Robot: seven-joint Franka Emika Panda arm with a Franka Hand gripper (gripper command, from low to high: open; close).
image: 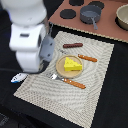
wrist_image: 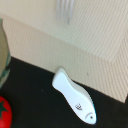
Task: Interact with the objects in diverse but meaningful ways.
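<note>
Toy set spread over dark tabletop [image: 112, 95] w/ a beige woven mat [image: 75, 82] in the middle. Yellow cheese wedge [image: 72, 64] sits on round tan plate [image: 61, 70] at mat centre. Brown sausage [image: 73, 45] lies on mat beyond the plate, near mat's far edge. Grey pot [image: 90, 15] stands on a brown stove board [image: 107, 29] w/ black burner discs, far side of scene, well apart from mat. White-and-blue fish-like piece [image: 19, 77] lies on the tabletop just off mat's edge on exterior view's left; wrist view shows it as white fish [wrist_image: 74, 96], flat on dark surface, just beside mat border, not on it. Red tomato [wrist_image: 4, 113] only partly seen at wrist-view frame edge, on dark surface near the fish, apart from it. Orange-handled fork [image: 68, 81] lies at plate's near side, orange-handled knife [image: 87, 58] at the plate's other side. White arm [image: 27, 37] fills exterior view's left, over the fish area. End effector hidden behind arm body, fingers not seen in wrist view either – can't tell how far apart they are or whether anything is held
</note>
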